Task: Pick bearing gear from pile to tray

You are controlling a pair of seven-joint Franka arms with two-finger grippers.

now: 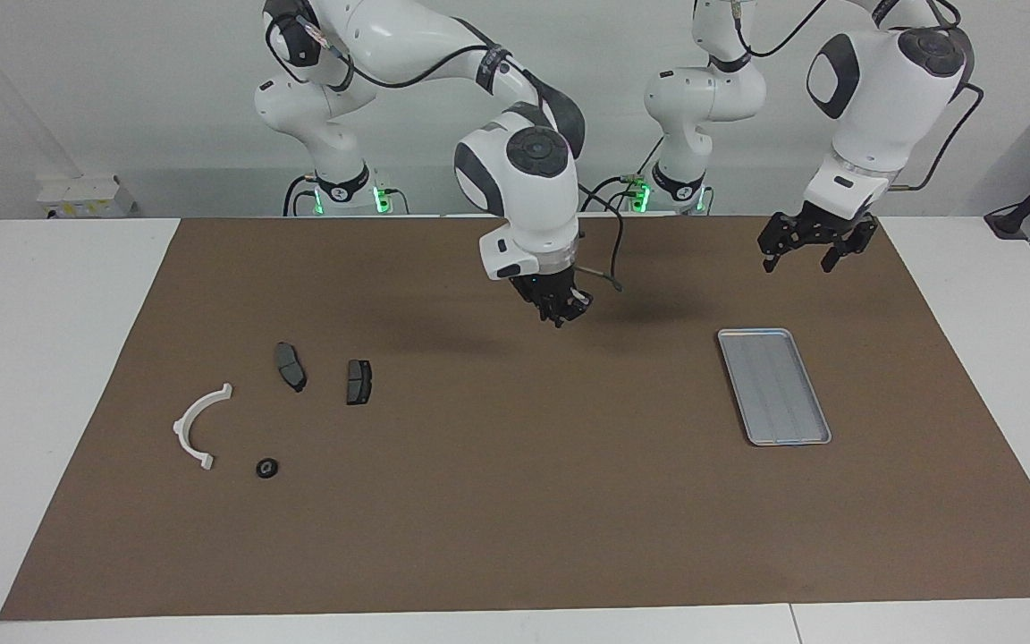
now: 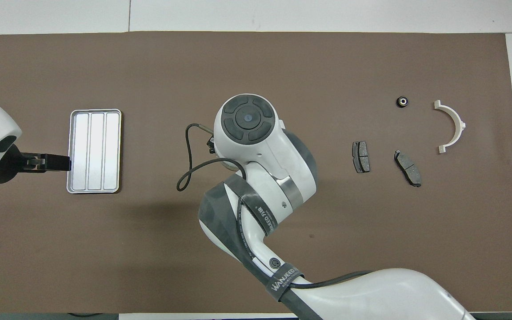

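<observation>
You have a matte brown mat (image 1: 515, 501) covering the white counter (image 1: 41, 358). The flat rectangular silver metal tray (image 1: 774, 385) with rounded corners, low rim and lengthwise ribs lies empty toward the left arm's end of the counter. At the right arm's end sits the pile: a white semicircular plastic arc (image 1: 198, 426), two dark grey brake pads (image 1: 291, 366) (image 1: 358, 381) lying flat and apart, and a tiny black ring-shaped piece (image 1: 267, 468) near the arc, at the pile's edge farthest from the robots.

Your right gripper (image 1: 560, 311) hangs over the bare mat at mid-counter, between pile and tray. Its fingers are partly closed; whether a small part sits between them you cannot tell. Your left gripper (image 1: 817, 245) hovers over the mat beside the tray's outer long edge, fingers spread wide and holding nothing.

From overhead, the right arm's glossy white wrist housing hides its own fingers entirely, yet that view shows the ring's pale centre (image 2: 402, 102) and the tray's three smooth panels (image 2: 94, 151). The left gripper (image 2: 56, 162) there overlaps the tray's rim; only the facing view shows it raised.
</observation>
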